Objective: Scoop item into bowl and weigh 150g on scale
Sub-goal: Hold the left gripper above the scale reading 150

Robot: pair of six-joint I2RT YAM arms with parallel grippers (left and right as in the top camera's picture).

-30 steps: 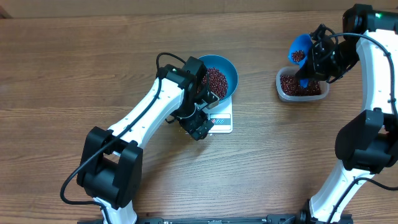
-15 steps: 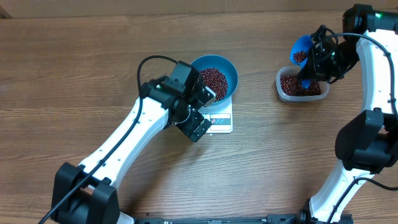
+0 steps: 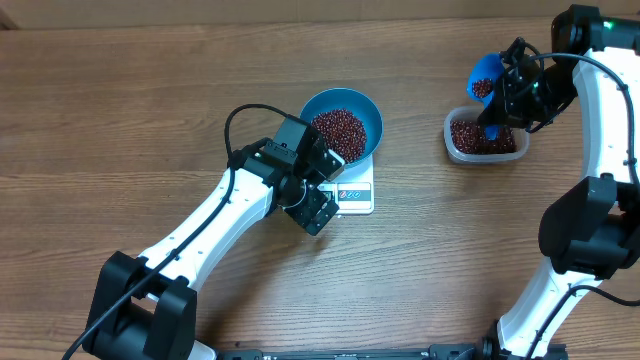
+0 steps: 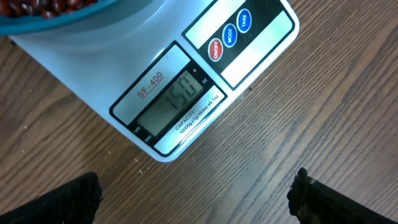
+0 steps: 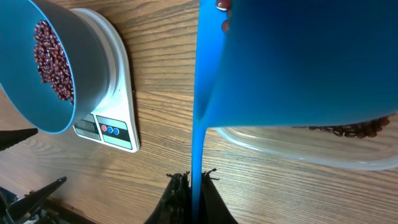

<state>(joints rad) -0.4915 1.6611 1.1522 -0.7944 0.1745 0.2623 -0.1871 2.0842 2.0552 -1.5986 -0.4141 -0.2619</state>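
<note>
Left arm has held its gripper about in place in the last second. Its wrist was covering the near-left edge of the blue bowl (image 3: 374,118); it still hides part of the rim. The left gripper (image 3: 328,190) sits just off the front-left corner of the scale (image 3: 358,196). Its jaws are spread wide with nothing between them, and the fingertips point at the front panel.

The bowl sits on the scale platform, with the red-brown beans (image 3: 340,130) heaped inside. From the left wrist view the display (image 4: 177,102) is tilted in frame. The digits are faint but look like the target figure. My read: the arm is keeping off so no load from it skews the reading, and the weigh step is near done.

Right arm has barely moved. The right gripper (image 3: 497,108) is clenched on the handle of the blue scoop (image 3: 483,78), which is held up over the clear tub (image 3: 449,133) at the far right of the table (image 3: 150,100). A few beans are in the scoop, well apart from the bowl.

I would confirm the readout before tipping any more in.
</note>
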